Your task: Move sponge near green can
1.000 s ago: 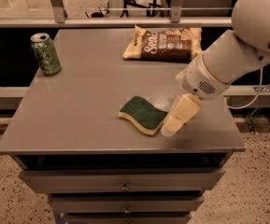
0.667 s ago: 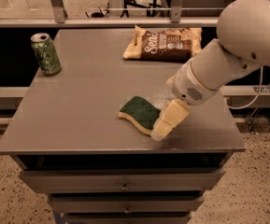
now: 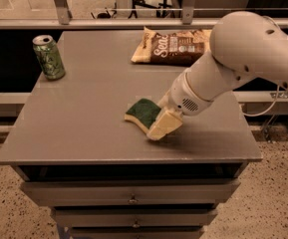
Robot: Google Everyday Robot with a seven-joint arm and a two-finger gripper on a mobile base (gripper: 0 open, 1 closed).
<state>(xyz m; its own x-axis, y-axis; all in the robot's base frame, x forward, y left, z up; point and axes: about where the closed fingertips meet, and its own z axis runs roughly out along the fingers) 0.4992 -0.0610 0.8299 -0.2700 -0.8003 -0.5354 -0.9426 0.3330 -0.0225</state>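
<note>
The sponge (image 3: 141, 110), dark green on top with a pale yellow layer under it, lies flat on the grey table (image 3: 83, 118) near the front middle. My gripper (image 3: 162, 125), cream-coloured at the end of the big white arm (image 3: 233, 59), is low over the sponge's right end and hides that end. The green can (image 3: 49, 57) stands upright at the table's far left corner, well apart from the sponge and the gripper.
A brown-and-yellow snack bag (image 3: 171, 47) lies at the back of the table, right of middle, partly behind the arm. Drawers (image 3: 133, 199) sit under the table top. A railing and a drop run along the far edge.
The arm has swung left and forward, and the gripper has moved from beside the sponge's right edge to over its right end. The sponge has shifted slightly left and back, and the can has not moved.
</note>
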